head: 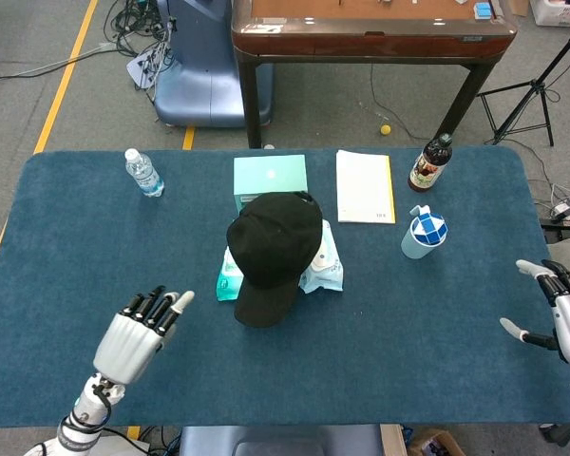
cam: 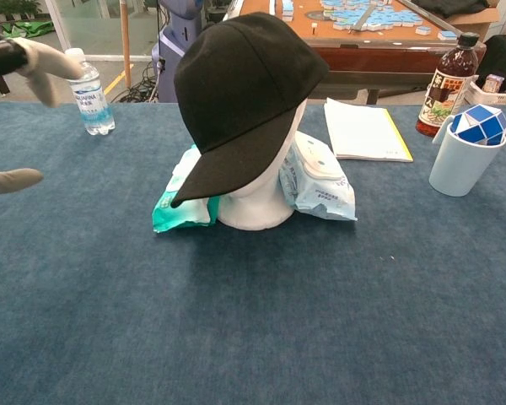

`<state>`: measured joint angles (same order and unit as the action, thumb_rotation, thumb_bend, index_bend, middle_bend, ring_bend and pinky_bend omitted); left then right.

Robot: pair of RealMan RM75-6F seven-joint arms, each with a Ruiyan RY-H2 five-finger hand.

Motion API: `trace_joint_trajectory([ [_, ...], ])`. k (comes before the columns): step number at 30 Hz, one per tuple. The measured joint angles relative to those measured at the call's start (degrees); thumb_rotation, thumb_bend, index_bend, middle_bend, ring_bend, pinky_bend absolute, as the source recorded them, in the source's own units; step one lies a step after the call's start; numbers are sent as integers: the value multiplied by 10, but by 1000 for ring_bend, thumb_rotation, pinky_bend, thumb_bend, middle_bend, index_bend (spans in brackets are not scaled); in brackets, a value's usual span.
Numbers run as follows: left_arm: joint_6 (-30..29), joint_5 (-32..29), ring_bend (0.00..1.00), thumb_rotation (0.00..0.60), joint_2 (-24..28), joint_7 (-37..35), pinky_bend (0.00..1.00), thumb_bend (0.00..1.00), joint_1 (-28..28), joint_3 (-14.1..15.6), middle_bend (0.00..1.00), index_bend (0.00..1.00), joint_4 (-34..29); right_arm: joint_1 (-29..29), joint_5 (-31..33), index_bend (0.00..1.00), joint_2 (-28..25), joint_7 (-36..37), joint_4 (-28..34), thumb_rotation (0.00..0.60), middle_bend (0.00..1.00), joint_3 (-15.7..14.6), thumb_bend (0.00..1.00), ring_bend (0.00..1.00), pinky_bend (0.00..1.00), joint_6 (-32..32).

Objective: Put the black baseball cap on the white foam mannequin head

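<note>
The black baseball cap [head: 273, 249] [cam: 240, 89] sits on the white foam mannequin head [cam: 255, 196], its brim tilted down over the face toward me. Only the lower face and neck of the mannequin head show in the chest view. My left hand [head: 136, 332] hovers open over the near left of the table, well apart from the cap; its fingertips [cam: 34, 61] show at the chest view's left edge. My right hand [head: 562, 312] is open at the table's far right edge, holding nothing.
Two wet-wipe packs [cam: 319, 179] [cam: 180, 200] flank the mannequin base. Behind it lie a teal box [head: 270, 176] and a notebook [head: 365, 186]. A water bottle [head: 143, 172] stands back left; a dark bottle [head: 429, 162] and a white cup [head: 423, 233] with a blue-white cube stand right.
</note>
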<state>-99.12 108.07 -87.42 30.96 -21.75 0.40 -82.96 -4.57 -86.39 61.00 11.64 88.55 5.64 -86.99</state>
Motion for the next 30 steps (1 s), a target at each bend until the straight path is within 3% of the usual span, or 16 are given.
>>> trace_joint_trajectory([
  [13, 17, -133, 344, 600, 149, -21, 544, 161, 97, 20, 455, 376, -156, 3, -16, 219, 18, -68, 15, 600, 294, -7, 0, 157, 244, -14],
  [17, 14, -151, 348, 600, 164, -55, 544, 218, 118, 22, 461, 378, -160, 3, -18, 218, 24, -86, 17, 600, 293, -9, 0, 157, 243, -13],
  [24, -3, -184, 354, 600, 169, -129, 544, 225, 155, 17, 465, 379, -127, -4, -18, 218, 34, -114, 20, 600, 293, -14, 0, 157, 244, 3],
  [30, 37, -218, 361, 600, 179, -158, 544, 226, 156, 5, 471, 384, -118, -12, -8, 219, 34, -115, 18, 600, 294, -14, 0, 157, 244, 25],
])
